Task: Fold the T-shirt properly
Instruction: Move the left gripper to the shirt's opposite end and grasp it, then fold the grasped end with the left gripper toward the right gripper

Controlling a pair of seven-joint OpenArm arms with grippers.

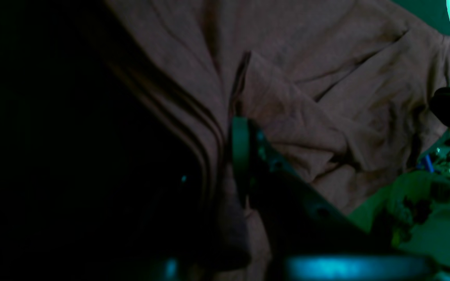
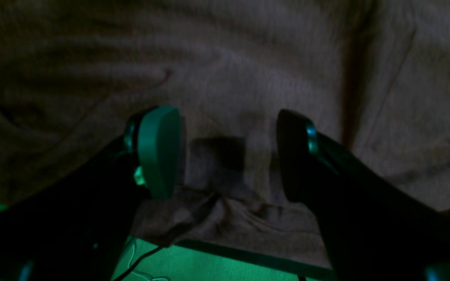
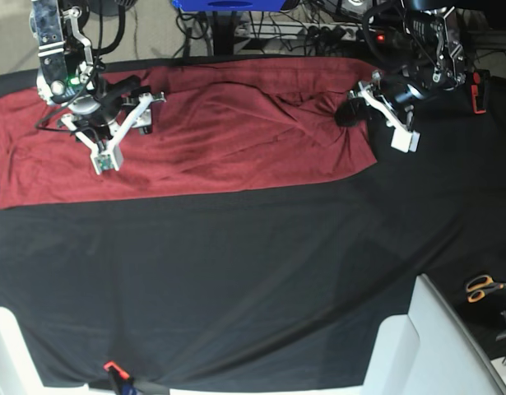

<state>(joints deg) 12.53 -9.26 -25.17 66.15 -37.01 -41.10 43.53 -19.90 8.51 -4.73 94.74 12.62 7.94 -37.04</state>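
The large brick-red knit T-shirt (image 3: pixel 195 136) is spread across the upper left of the base view on the black cloth sheet (image 3: pixel 253 280). The left gripper (image 3: pixel 351 111) is seen clamped on a bunched fold at the shirt's right edge. The right gripper (image 3: pixel 125 127) is held with jaws apart over the fabric at the upper left.

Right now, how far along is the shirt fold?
Early. Done: the T-shirt lies spread as one long band across the black cloth, already folded lengthwise. In hand: the left gripper has shut on fabric at that end, which bunches there; the right gripper hangs open over the other end. Left: the folds that shorten the band.
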